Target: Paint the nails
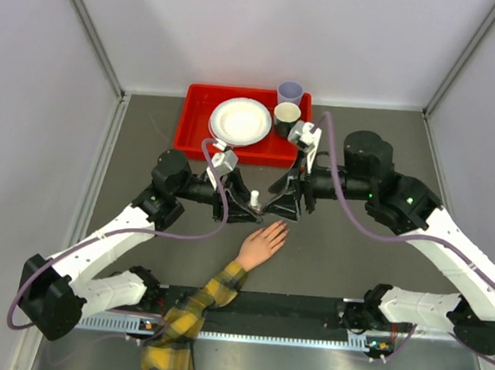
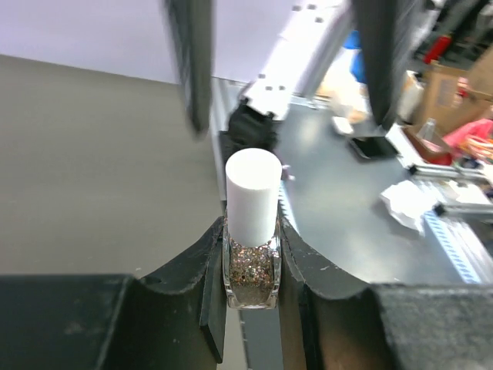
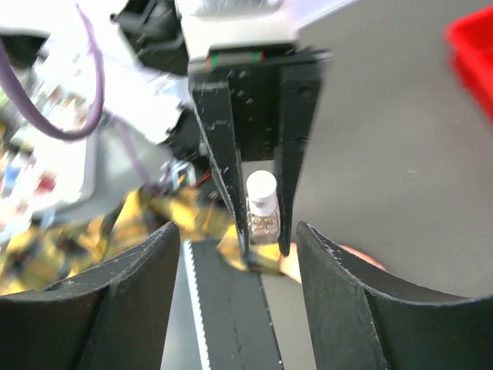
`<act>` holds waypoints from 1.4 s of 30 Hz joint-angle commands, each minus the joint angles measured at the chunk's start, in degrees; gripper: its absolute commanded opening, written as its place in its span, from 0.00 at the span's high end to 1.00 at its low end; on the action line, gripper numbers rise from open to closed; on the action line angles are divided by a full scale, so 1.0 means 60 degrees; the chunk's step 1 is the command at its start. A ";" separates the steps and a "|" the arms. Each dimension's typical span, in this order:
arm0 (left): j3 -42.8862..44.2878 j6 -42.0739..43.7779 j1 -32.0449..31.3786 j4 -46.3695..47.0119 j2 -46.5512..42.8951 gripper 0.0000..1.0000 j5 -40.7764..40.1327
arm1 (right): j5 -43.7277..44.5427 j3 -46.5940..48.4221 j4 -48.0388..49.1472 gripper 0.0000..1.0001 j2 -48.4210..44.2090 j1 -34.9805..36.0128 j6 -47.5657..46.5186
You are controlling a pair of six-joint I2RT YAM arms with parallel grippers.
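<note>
The left gripper (image 2: 250,229) pinches a small bottle (image 2: 250,279) of glitter polish with a white cap (image 2: 253,193). In the top view, the right gripper (image 3: 239,231) is at 3 o'clock of this bottle, and its fingers are spread apart. The mannequin hand (image 1: 263,244) lies on the worktop (image 1: 353,262) at 6 o'clock of the bottle. Its nails (image 1: 281,229) point to about 1 o'clock.

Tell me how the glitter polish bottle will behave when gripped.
Likely rigid and breakable: the polish bottle looks like clear glass. Smooth sides may slip in the left gripper. Its tall white cap over a narrow base suggests easy tipping.
</note>
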 commanded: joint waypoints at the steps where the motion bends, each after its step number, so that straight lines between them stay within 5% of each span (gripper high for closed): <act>1: 0.0199 -0.0976 -0.0021 0.1598 0.0062 1.00 0.1411 | -0.1859 0.0081 0.0489 0.42 0.0697 -0.0079 -0.0729; 25: 0.0316 -0.0742 -0.0124 0.1100 0.0151 1.00 0.1499 | -0.2841 0.0755 0.0827 0.72 0.1622 -0.0211 -0.0802; 30: 0.0520 0.0441 -0.0109 -0.0488 -0.0083 1.00 0.0173 | -0.2710 0.0843 0.0520 1.00 0.1681 -0.0211 -0.0788; 32: 0.0652 0.1420 -0.0051 -0.1328 -0.0230 1.00 -0.0753 | -0.2316 0.0609 0.0535 1.00 0.1534 -0.0211 -0.0642; 35: 0.0653 0.1530 0.0315 -0.1611 -0.0464 1.00 -0.2321 | -0.0854 0.0068 0.0754 1.00 0.1212 -0.0066 -0.0174; 38: 0.0302 0.1105 0.0769 -0.1099 -0.0873 1.00 -0.3829 | 0.2553 -0.0562 0.1191 1.00 0.0949 0.1162 0.0324; 39: 0.0229 0.1104 0.0915 -0.1155 -0.0976 1.00 -0.4239 | 0.5233 -0.0694 0.1281 1.00 0.0962 0.2166 0.0862; 42: -0.0034 0.1366 0.1019 -0.1200 -0.1533 1.00 -0.5603 | 0.9829 -0.0726 0.0640 1.00 0.1619 0.3606 0.3083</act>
